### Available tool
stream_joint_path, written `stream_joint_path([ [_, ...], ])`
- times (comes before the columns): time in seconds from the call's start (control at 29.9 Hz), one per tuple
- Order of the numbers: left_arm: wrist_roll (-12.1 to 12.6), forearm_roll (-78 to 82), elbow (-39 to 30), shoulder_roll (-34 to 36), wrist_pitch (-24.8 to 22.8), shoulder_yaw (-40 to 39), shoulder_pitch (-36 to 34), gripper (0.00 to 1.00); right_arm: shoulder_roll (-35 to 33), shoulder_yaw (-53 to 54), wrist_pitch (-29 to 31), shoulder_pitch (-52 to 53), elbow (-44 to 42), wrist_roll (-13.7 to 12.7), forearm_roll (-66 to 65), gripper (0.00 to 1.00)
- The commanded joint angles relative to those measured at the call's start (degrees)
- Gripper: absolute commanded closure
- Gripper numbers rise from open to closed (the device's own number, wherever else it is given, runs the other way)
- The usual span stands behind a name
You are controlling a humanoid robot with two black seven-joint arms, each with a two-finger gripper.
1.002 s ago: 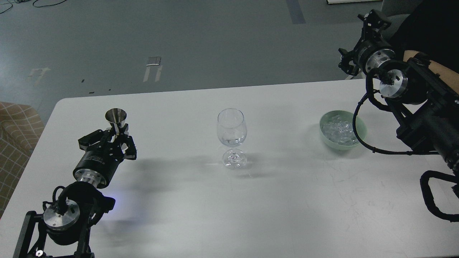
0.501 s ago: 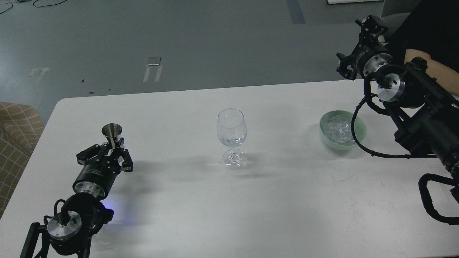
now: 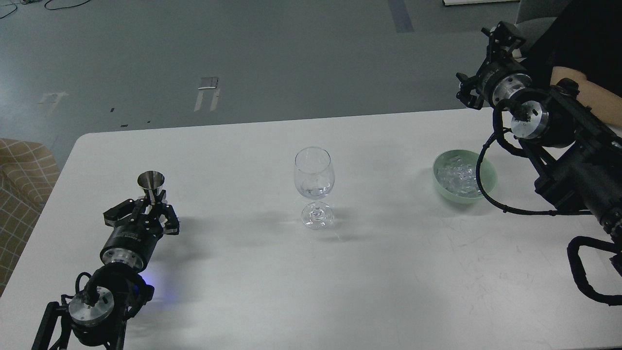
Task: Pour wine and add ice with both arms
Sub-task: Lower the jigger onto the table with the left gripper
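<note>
A clear stemmed glass [image 3: 314, 180] stands upright at the table's middle, with a barely visible trace of clear wine [image 3: 316, 191] in its bowl. Glassy ice chunks [image 3: 457, 176] lie in a pale green bowl [image 3: 489, 171] at the right. My left gripper [image 3: 152, 200], at the near left, is shut around the waist of a small upright steel jigger [image 3: 151, 180], low over the table. My right gripper [image 3: 486, 61] is held high beyond the table's far right edge, behind the bowl, with its fingers spread and nothing in them.
The white table [image 3: 379, 272] has its rounded far left corner near the jigger. A checked sofa [image 3: 22, 175] stands off the left edge. A person's bare arm [image 3: 588, 95] shows behind my right arm. A black cable [image 3: 491, 194] loops over the bowl's right rim.
My left gripper has drawn back and down with the jigger, which now sits lower and nearer. My right gripper has shifted slightly down.
</note>
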Motion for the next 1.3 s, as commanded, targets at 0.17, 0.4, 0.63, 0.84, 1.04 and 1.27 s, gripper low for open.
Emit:
stream_joint_path([
  [0.17,-1.5,0.1,1.9,0.0,-0.1,0.1,-0.5,1.00,0.0,0.0,-0.1,0.0,0.0,0.0,0.0,0.00],
  [0.4,-1.5,0.2,2.0,0.0,-0.1,0.2,-0.9,1.00,-0.1,0.0,-0.1,0.0,0.0,0.0,0.0,0.00],
  [0.63,-1.5,0.2,2.0,0.0,-0.1,0.2,-1.1,1.00,-0.1,0.0,-0.1,0.0,0.0,0.0,0.0,0.00],
  [0.84,-1.5,0.2,2.0,0.0,-0.2,0.3,-1.0,0.95,-0.1,0.0,-0.1,0.0,0.0,0.0,0.0,0.00],
  [1.04,-1.4,0.2,2.0,0.0,-0.1,0.4,-1.2,0.52,-0.1,0.0,-0.1,0.0,0.0,0.0,0.0,0.00],
  [1.27,-1.5,0.2,2.0,0.0,-0.1,0.4,-1.2,0.52,-0.2,0.0,-0.1,-0.1,0.0,0.0,0.0,0.00],
])
